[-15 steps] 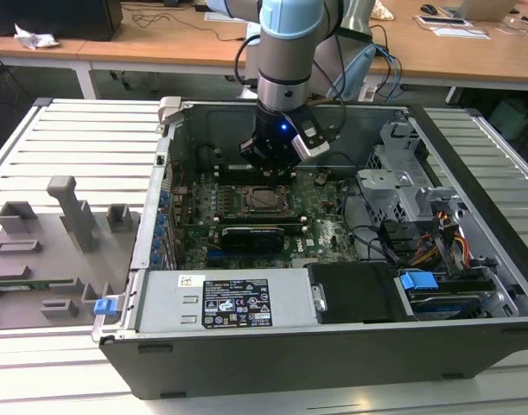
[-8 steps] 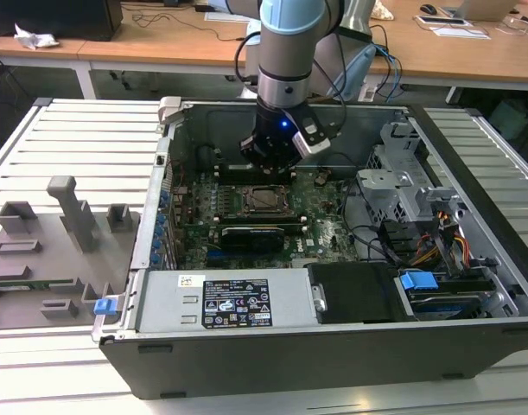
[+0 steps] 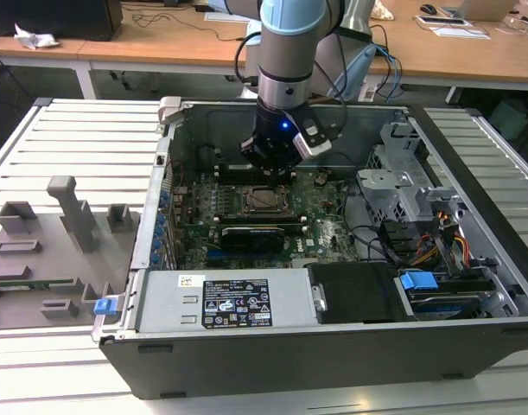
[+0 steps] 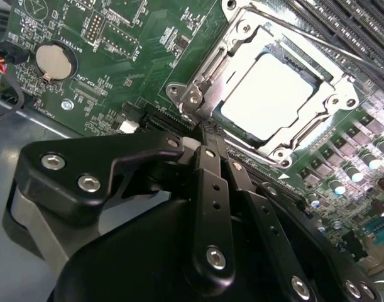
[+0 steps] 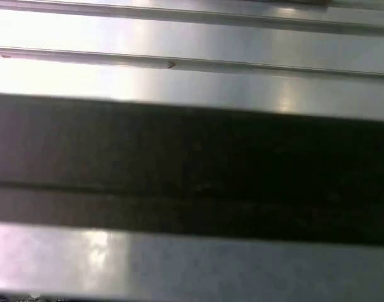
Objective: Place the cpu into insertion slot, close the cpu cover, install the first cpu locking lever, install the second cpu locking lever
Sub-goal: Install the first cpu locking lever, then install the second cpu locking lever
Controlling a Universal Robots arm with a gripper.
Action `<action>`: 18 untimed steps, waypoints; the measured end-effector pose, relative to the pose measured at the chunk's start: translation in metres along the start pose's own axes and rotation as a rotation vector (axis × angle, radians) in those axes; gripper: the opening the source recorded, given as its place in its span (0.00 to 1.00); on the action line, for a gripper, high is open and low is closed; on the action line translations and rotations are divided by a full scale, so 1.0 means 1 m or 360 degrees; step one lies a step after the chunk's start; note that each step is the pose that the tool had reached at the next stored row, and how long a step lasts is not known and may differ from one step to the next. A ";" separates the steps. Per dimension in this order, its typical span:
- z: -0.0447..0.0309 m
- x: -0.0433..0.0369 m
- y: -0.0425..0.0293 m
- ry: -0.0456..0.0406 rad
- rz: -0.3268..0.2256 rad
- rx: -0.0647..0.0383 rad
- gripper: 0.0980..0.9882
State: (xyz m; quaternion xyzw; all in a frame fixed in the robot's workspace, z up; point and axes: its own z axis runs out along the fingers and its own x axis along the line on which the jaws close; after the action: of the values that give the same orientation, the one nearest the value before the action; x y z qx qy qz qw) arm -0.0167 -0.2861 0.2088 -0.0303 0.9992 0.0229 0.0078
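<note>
In the second wrist view the gripper (image 4: 207,129), fingers pressed together on nothing, has its tip at the corner of the cpu cover (image 4: 210,69), which lies flat over the cpu (image 4: 267,94) seated in the insertion slot

In the exterior view the gripper (image 3: 268,171) hangs just behind that cover (image 3: 265,199)

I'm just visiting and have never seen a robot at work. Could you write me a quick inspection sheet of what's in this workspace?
Surface: slatted metal bench carrying an open computer case.
Job's things: cpu sits in the insertion slot; cpu cover lies closed around it.
Clutter: grey fixture blocks at the exterior view's left.
Grippers: gripper shut, tips at the cover's corner.
Cables: bundle inside the case; more on the arm.
Surroundings: wooden desks behind.
</note>
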 end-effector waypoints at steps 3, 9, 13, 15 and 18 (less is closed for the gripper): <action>-0.0002 0.0000 -0.0053 0.0000 0.0000 0.0000 0.01; -0.0007 0.0004 -0.0142 0.0000 0.0000 0.0000 0.01; -0.0009 0.0004 -0.0161 0.0000 0.0000 0.0000 0.01; -0.0029 0.0004 -0.0161 0.0000 0.0000 0.0000 0.01; -0.0126 0.0002 -0.0157 0.0000 0.0000 0.0000 0.01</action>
State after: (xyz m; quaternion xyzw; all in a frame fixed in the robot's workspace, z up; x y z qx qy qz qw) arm -0.0162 -0.3023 0.2207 -0.0303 0.9992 0.0229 0.0079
